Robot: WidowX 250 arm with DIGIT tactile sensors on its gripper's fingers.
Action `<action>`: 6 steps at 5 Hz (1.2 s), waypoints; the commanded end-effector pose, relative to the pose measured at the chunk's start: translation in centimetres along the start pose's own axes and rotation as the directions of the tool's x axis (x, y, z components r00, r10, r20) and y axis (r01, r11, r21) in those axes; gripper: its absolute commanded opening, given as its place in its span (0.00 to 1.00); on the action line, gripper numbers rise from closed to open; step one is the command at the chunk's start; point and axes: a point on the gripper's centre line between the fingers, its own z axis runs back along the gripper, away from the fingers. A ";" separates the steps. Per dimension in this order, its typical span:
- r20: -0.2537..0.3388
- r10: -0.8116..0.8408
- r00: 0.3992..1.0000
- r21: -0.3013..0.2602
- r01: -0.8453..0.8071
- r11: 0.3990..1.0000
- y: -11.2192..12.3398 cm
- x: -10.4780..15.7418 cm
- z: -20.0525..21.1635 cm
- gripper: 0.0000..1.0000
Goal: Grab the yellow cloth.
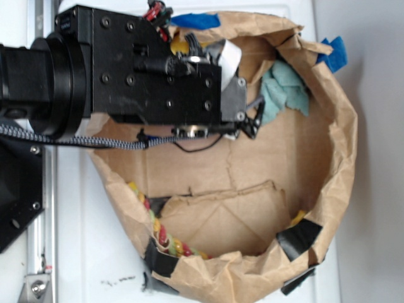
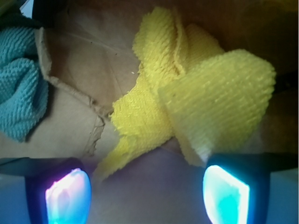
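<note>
Wrist view pretty much fills up with the yellow cloth (image 2: 187, 100), all bunched and folded on itself, lying on the crinkly brown paper floor of the bag. One pointed corner trails down toward the lower left, and a thick fold curls up on the right. The two fingers (image 2: 226, 193) of the gripper (image 2: 147, 193) sit at the bottom corners of that view, pads glowing blue-pink, spread wide with a clear gap between them. The cloth sits just ahead of them, with its right-hand fold almost over the right pad and the trailing corner reaching into the gap. Can't tell if anything's actually touching.

Off to the left edge there's the teal rag (image 2: 18, 84), crumpled, apart from the yellow one with torn paper between them.

From the exterior view, the whole thing is a big brown paper bag (image 1: 344, 145) with the rim rolled down, patched with black and blue tape, sitting on a white table (image 1: 95, 252). The black arm (image 1: 126, 66) reaches in from the left and hides most of the yellow cloth; only a sliver peeks out up top. A braided rope (image 1: 161, 230) in yellow, red and green hangs along the lower left rim.
</note>
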 end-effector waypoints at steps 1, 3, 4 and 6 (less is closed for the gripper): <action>0.143 0.085 0.986 -0.030 -0.081 0.996 2.3 2.9 1.3 1.00; 0.148 0.081 0.986 0.007 -0.083 0.997 2.0 3.1 -0.7 1.00; 0.153 0.083 0.985 0.019 -0.087 0.996 1.7 3.4 -1.2 1.00; 0.150 0.053 0.987 0.044 -0.060 0.997 1.0 3.3 -2.7 1.00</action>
